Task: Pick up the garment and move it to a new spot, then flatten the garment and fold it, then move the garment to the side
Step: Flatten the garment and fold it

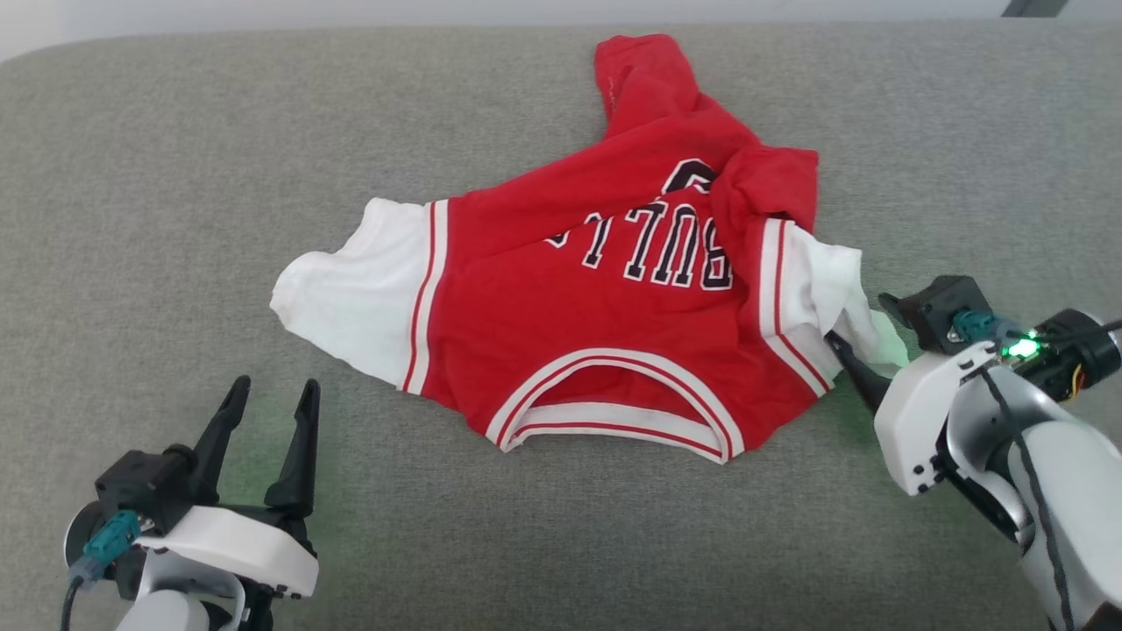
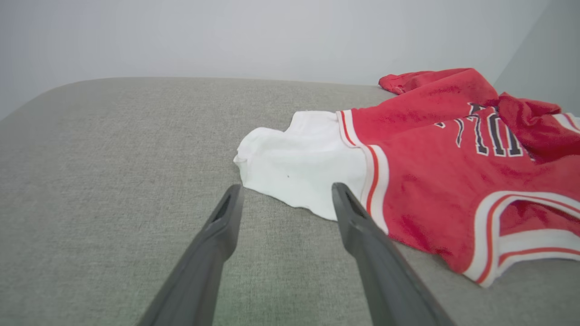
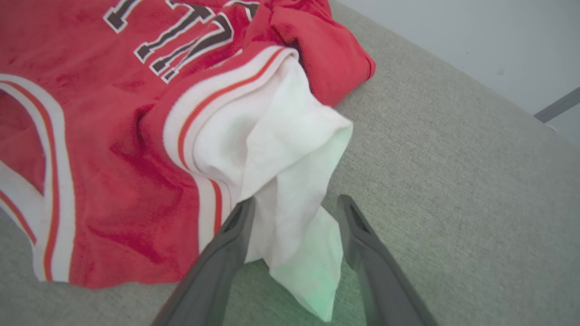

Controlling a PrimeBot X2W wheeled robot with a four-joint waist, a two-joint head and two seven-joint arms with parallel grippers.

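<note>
1. The garment lies rumpled on the grey cushion, collar nearest us.
2. Our left gripper is spread and empty, near the left sleeve.
3. Our right gripper is spread around the right sleeve; we should pinch both sleeves and pull apart evenly.

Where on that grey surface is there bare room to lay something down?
Bare: the wide stretch left of the jersey, beyond the left gripper; also the strip below its collar. Crowded: the right sleeve, straddled by the right gripper.
</note>
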